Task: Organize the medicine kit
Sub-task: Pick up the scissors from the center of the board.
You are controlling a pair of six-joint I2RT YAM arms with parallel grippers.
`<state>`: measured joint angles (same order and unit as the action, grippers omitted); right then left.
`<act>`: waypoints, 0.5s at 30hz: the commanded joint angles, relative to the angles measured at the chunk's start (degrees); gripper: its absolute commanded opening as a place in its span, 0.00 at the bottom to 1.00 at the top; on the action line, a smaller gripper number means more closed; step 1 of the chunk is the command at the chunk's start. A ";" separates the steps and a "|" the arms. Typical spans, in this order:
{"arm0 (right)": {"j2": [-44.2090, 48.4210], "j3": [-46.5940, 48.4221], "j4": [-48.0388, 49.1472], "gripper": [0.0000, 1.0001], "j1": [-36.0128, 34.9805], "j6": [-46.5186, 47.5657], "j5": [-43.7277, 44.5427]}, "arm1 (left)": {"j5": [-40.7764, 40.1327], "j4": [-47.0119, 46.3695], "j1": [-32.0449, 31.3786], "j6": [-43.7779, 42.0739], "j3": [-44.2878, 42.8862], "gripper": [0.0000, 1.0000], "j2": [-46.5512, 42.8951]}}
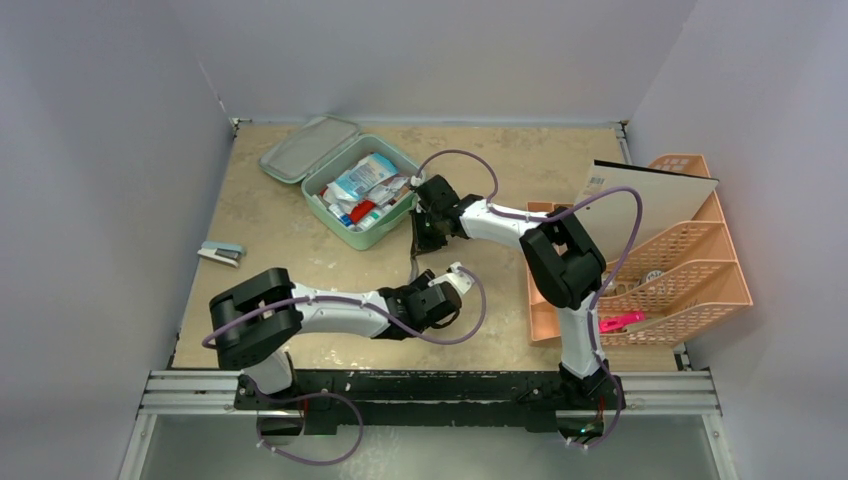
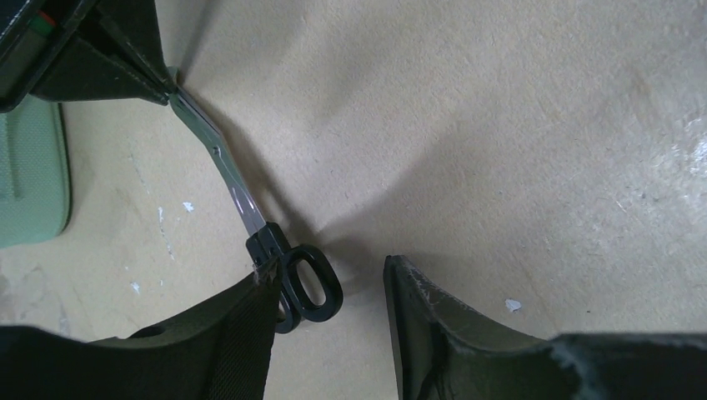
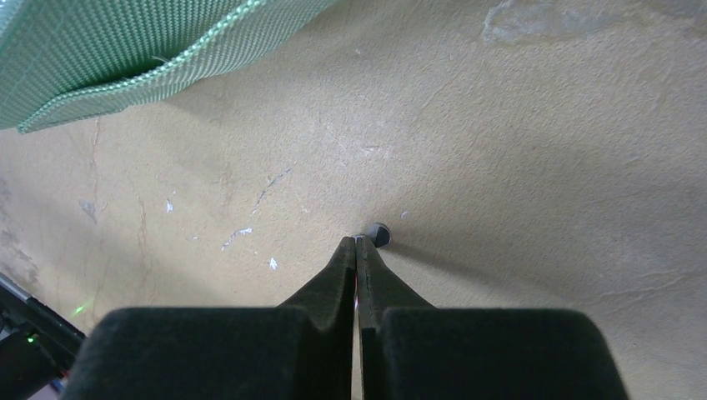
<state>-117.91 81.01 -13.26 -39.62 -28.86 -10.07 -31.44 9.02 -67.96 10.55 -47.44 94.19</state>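
Looking down from above: the medicine kit [image 1: 368, 237] lies open, rear left, crowded; right gripper [image 1: 426, 240] hangs just beside it, left gripper [image 1: 445, 286] nearer. Left wrist: fingers [image 2: 225, 350] half apart; scissors [image 2: 250, 212] handle in the gap rests against one; closing could knock it aside. Right wrist: fingers pinched shut on the blade tip; so thin a hold could slip.

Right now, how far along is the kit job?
Done: medicine kit open, packets inside. In hand: right gripper shut on the scissors at the blade end, handle inside the open left gripper. Left: probably scissors into the kit, lid closed.
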 commanded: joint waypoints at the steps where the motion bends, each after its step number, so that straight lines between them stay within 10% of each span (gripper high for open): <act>1: -2.56 -0.51 -4.63 0.00 -0.21 0.00 0.09 | -6.54 0.36 -1.60 -1.74 -1.70 0.46 0.50; 10: -2.28 -0.72 -4.41 0.00 -0.24 -0.36 -0.13 | -9.66 0.66 -2.95 -1.26 -1.93 0.38 2.63; 15: -0.56 -1.14 -3.98 0.00 -0.16 -0.80 -0.37 | -12.56 2.46 -4.46 -1.16 -2.99 0.13 2.72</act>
<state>-117.93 81.01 -13.21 -39.62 -29.36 -10.09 -40.07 10.44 -71.11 9.76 -47.90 96.64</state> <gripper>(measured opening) 0.004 0.213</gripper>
